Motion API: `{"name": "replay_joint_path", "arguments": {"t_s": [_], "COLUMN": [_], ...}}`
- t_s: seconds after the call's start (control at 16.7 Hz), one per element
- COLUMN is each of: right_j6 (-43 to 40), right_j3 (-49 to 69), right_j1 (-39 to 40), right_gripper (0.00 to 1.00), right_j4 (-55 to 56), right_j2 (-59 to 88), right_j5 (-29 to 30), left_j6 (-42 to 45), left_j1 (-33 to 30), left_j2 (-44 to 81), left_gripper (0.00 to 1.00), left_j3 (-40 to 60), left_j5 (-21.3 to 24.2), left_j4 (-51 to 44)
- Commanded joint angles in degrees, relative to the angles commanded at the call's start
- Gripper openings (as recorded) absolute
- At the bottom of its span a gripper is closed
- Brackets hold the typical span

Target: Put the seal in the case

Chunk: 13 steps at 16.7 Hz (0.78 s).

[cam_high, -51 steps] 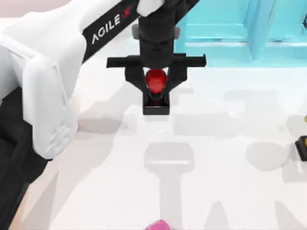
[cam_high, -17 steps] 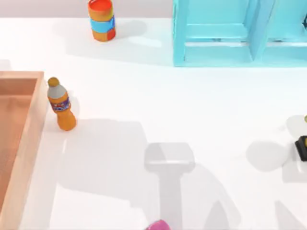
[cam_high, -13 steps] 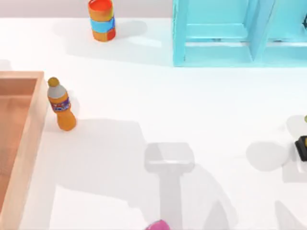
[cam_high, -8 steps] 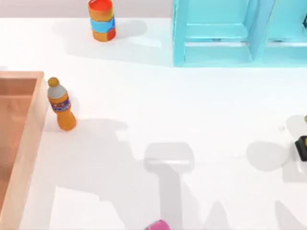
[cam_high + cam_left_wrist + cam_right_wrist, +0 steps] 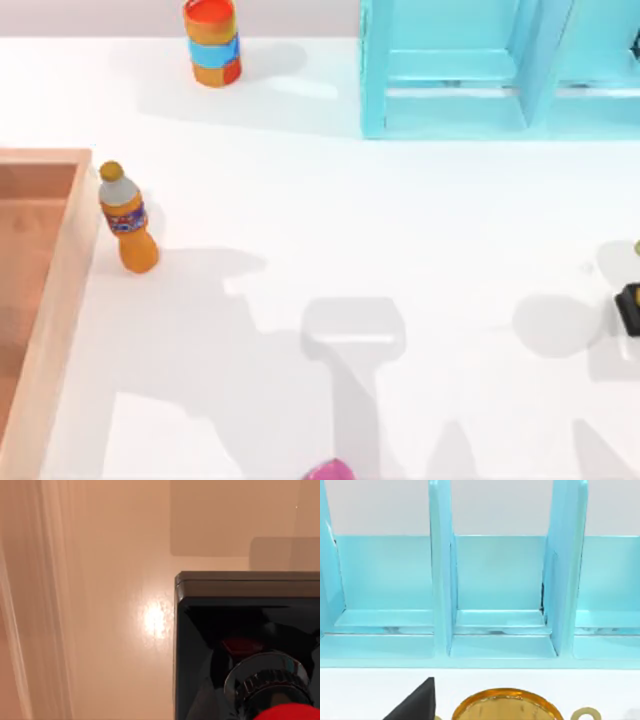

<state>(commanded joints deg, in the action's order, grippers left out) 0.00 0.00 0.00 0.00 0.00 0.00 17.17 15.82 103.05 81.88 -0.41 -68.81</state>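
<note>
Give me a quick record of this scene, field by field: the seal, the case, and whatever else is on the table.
seal: black square base with a red knob at the top, seen close in the left wrist view over a tan glossy surface
case: wooden tray at the table's left edge
orange bottle: upright, just right of the tray's wall
can: red and blue, at the far left of the table
shelf: light blue, with dividers, far right
yellow-topped object: black base at the right edge
pink object: at the near edge
</note>
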Motion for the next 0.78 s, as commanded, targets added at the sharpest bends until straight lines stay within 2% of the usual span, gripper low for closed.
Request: {"name": "replay_joint_path", "arguments": {"t_s": [0.72,0.78], "right_j6": [0.0,0.0], "right_j3": [0.0,0.0], "right_j1": [0.0,0.0], "right_gripper": [1.0,1.0], "right_j4": [0.0,0.0], "right_j2": [0.0,0.0], "right_j5": [0.0,0.0], "left_j6": [0.0,0.0], "left_j1": [0.0,0.0], "left_j2": [0.0,0.0], "left_gripper": [0.98,1.0], "left_j3": [0.0,0.0], "left_j5": [0.0,0.0], "left_j4": [0.0,0.0]}}
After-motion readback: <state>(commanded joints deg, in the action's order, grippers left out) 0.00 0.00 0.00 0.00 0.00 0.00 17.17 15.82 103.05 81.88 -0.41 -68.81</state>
